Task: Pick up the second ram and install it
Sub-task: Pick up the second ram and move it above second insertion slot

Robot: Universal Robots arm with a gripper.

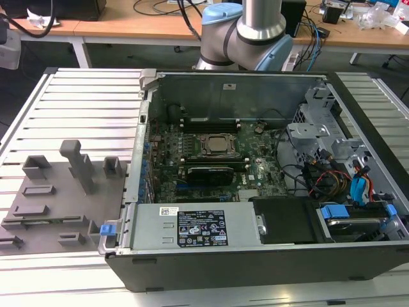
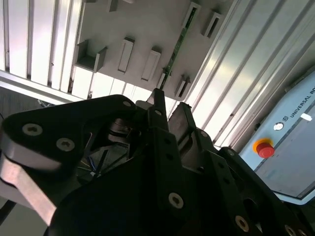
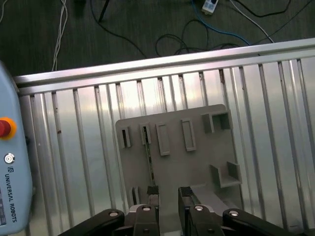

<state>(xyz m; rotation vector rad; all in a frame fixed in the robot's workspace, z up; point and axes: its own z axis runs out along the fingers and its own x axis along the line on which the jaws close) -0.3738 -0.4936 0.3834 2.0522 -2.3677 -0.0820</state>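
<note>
1. Exterior view: shows the open computer case (image 1: pixel 255 272) on the ribbed table (image 1: pixel 83 96), with the gray fixture plate (image 1: pixel 64 195) just beside it on the exterior view's left. Keeps parts store and motherboard (image 1: pixel 167 167) near each other, probably to shorten each transfer.
2. Exposes the long black memory slots (image 1: pixel 208 120) beside the processor socket (image 1: pixel 217 144), facing upward for access from above.
3. First wrist view: locates the second ram (image 3: pixel 149 162) on the fixture plate, seen as a thin green line, hence standing on edge, with its far end in a slotted block (image 3: pixel 146 135). Presents, by judgement, both flat faces to a grasp from above.
4. Places the gripper (image 3: pixel 169 196) above the plate and apart from the stick. Shows the jaws spread, with nothing between them.
5. Second wrist view: confirms the same gap between the fingers (image 2: pixel 158 101), with the green stick lying beyond them and roughly in line with the gap, seemingly so the fingers can straddle it.
6. Reads the pick as not yet made: stick in its fixture, untouched.
</note>
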